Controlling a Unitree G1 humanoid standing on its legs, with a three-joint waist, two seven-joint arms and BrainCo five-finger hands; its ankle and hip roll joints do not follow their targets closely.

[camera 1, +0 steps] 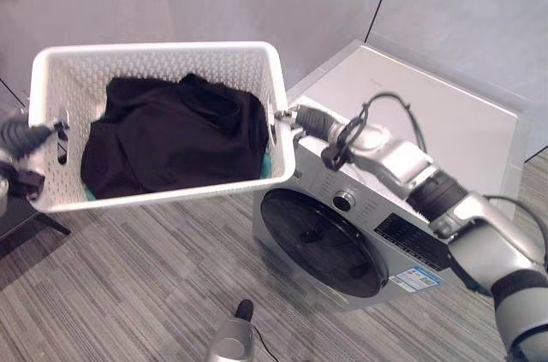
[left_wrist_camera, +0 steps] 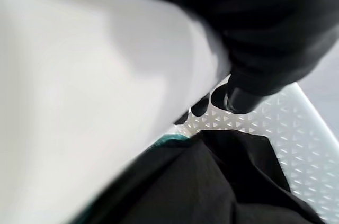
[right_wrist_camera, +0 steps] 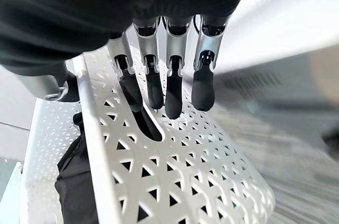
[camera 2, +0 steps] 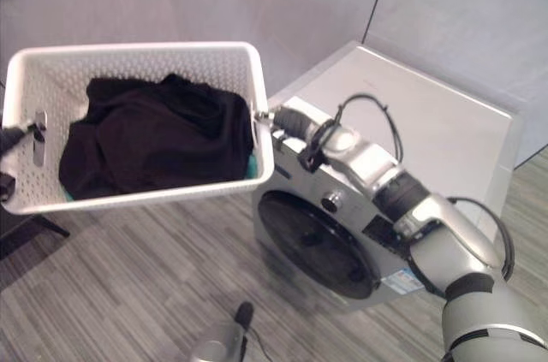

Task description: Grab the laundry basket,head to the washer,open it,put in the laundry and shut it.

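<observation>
Grey wood-plank floor [camera 1: 128, 268], striped grain, plain grey wall [camera 1: 171, 2] behind with a dark seam running up it at right. No table; basket is held up in the air over the floor.

Laundry basket [camera 1: 231, 58]: white plastic, rectangular, rounded corners, walls perforated with a small triangle lattice, slot handle cut into each short end. It sits roughly level, carried between the two hands, just left of and above the washer, right end close to the washer's top front corner.

Left hand [camera 1: 26, 152] at the basket's left end, at the view edge; in the left wrist view dark fingertips [left_wrist_camera: 233, 99] curl over the white rim into the basket, so it's gripping that end. Inside: black garment [camera 1: 171, 135], crumpled, fills most of the bottom, piled toward the middle and right wall; a bit of teal cloth [camera 1: 267, 165] peeks out under it at the right inner wall, also seen beside the rim in the left wrist view.

Right hand [camera 1: 289, 118] at the basket's right end. Right wrist view: fingers [right_wrist_camera: 204, 83] lie down the outside of the lattice wall, tips at the handle slot, one tip going into it, thumb on the other side of the rim; clamped on the basket edge.

Washer [camera 1: 445, 135]: silver-grey front-loader, flat top, at right against the wall. Round dark door [camera 1: 321, 242] is closed, knob [camera 1: 343, 201] and dark control panel above it, a sticker [camera 1: 417, 278] at the front lower right.
</observation>
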